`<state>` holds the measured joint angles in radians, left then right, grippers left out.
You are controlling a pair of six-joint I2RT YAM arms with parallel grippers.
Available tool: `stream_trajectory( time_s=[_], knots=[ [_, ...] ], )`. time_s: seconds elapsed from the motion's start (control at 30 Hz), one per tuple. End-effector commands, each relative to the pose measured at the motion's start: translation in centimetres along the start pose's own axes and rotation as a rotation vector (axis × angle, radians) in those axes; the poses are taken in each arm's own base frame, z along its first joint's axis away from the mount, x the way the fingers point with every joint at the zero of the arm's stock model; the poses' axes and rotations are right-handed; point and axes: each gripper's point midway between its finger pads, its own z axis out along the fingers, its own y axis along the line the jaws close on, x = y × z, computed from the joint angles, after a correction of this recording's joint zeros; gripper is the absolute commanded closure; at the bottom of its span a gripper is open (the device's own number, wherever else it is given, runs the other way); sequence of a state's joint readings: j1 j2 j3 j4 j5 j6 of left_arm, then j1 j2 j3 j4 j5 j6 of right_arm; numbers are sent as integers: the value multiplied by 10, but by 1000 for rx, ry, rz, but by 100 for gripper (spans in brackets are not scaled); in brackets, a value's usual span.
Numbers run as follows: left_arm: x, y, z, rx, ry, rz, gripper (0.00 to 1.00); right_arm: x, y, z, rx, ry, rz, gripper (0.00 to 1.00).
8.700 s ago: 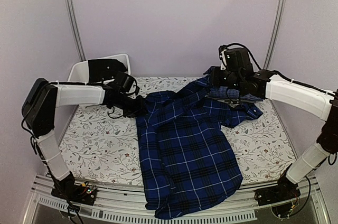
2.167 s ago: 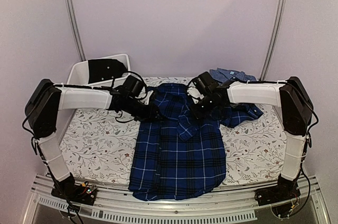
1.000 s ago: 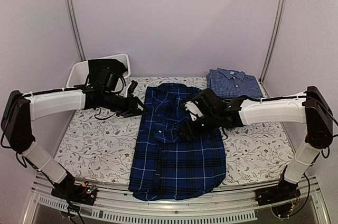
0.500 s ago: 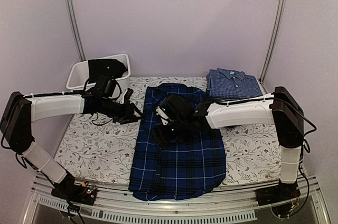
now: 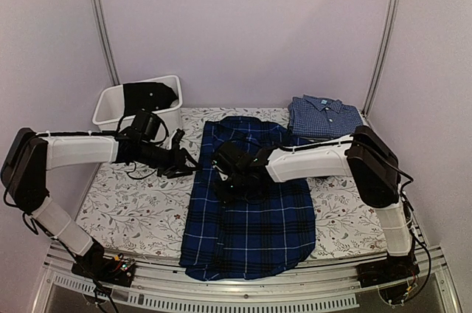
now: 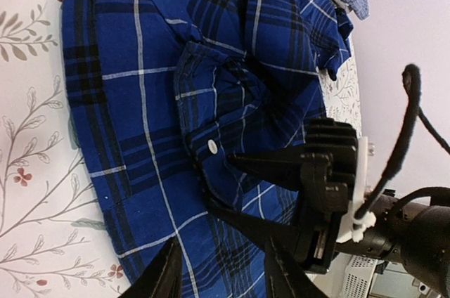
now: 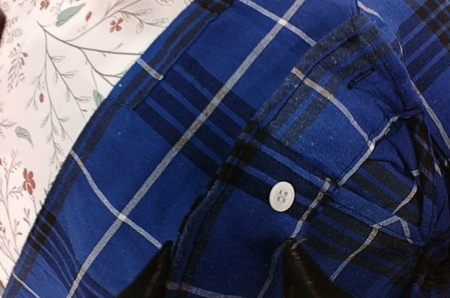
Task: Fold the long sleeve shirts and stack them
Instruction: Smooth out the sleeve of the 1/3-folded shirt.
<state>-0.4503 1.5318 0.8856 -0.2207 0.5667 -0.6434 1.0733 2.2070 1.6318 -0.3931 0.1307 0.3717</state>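
Observation:
The navy and royal-blue plaid shirt (image 5: 254, 206) lies flat in the middle of the table, collar to the back, with a sleeve folded across its chest. My right gripper (image 5: 223, 178) is low over that sleeve's cuff (image 7: 330, 108), open, its fingers on either side of the cuff by a white button (image 7: 282, 197). My left gripper (image 5: 179, 163) is open and empty just off the shirt's left edge; in the left wrist view (image 6: 222, 278) it looks across the plaid at the right gripper (image 6: 235, 182). The lighter blue checked shirt (image 5: 324, 115) lies folded at the back right.
A white bin (image 5: 118, 99) holding a dark cloth (image 5: 151, 95) stands at the back left corner. The table has a floral cover (image 5: 133, 202). The plaid shirt's hem reaches the near table edge. Metal posts stand at both back corners.
My right gripper has moved left across the plaid shirt, bringing the sleeve over the chest. My left gripper has drifted slightly toward the near side, beside the shirt's left edge.

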Motion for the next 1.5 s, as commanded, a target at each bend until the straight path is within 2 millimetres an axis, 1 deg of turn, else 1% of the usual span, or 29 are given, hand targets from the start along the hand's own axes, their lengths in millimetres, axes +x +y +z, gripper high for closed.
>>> stream_trajectory(
  time_s=[0.0, 0.07, 0.1, 0.2, 0.23, 0.33, 0.53, 0.57, 0.67, 0.77, 0.83, 0.87, 1.0, 1.03, 1.07, 1.13, 1.2, 1.23, 1.27, 1.33, 1.37, 1.43, 1.47],
  knots=[
    [5, 0, 9, 60, 35, -13, 60, -2, -6, -2, 54, -7, 12, 64],
    [11, -1, 15, 80, 64, -20, 60, -4, -9, -8, 62, -26, 23, 78],
    [13, -3, 18, 86, 74, -20, 60, -7, -10, -15, 58, -46, 32, 83],
    [17, -9, 27, 99, 97, -13, 57, -9, -9, -27, 26, -90, 44, 92],
    [18, -12, 30, 104, 103, -12, 57, -11, -8, -34, 11, -108, 47, 93],
    [18, -21, 42, 111, 118, -2, 54, -8, -4, -42, -27, -120, 47, 95],
    [18, -18, 70, 63, 148, 1, 53, -4, 3, -46, -72, -120, 36, 96],
    [16, -18, 72, 57, 142, 2, 53, -4, 5, -47, -79, -122, 31, 96],
    [17, -15, 84, 23, 156, 5, 52, -3, 10, -48, -87, -126, 12, 96],
    [18, -11, 91, -20, 160, 18, 53, -2, 10, -51, -93, -131, 14, 96],
    [18, -8, 94, -44, 161, 25, 55, -2, 12, -54, -106, -135, 10, 96],
    [19, -6, 96, -52, 164, 28, 58, -2, 13, -55, -112, -136, 9, 96],
    [21, -8, 96, -77, 162, 69, 76, -1, 13, -58, -120, -142, 10, 96],
    [22, -11, 96, -80, 163, 87, 81, -3, 13, -60, -122, -147, 11, 95],
    [23, -13, 94, -85, 161, 103, 88, -4, 13, -62, -123, -153, 14, 95],
    [24, -16, 88, -91, 157, 133, 100, -7, 14, -66, -128, -163, 15, 90],
    [26, -20, 80, -98, 147, 160, 100, -9, 14, -70, -132, -167, 14, 81],
    [26, -22, 75, -100, 139, 174, 100, -10, 15, -71, -133, -169, 13, 75],
    [25, -27, 68, -99, 124, 197, 100, -13, 15, -75, -137, -177, 16, 68],
    [26, -35, 56, -111, 99, 236, 100, -18, 11, -81, -137, -187, 31, 58],
    [27, -38, 50, -120, 87, 253, 100, -23, 9, -87, -139, -201, 41, 52],
    [31, -45, 39, -128, 68, 292, 100, -30, -1, -96, -133, -218, 82, 45],
    [33, -49, 34, -129, 59, 310, 100, -33, -7, -100, -133, -223, 107, 44]
  ],
)
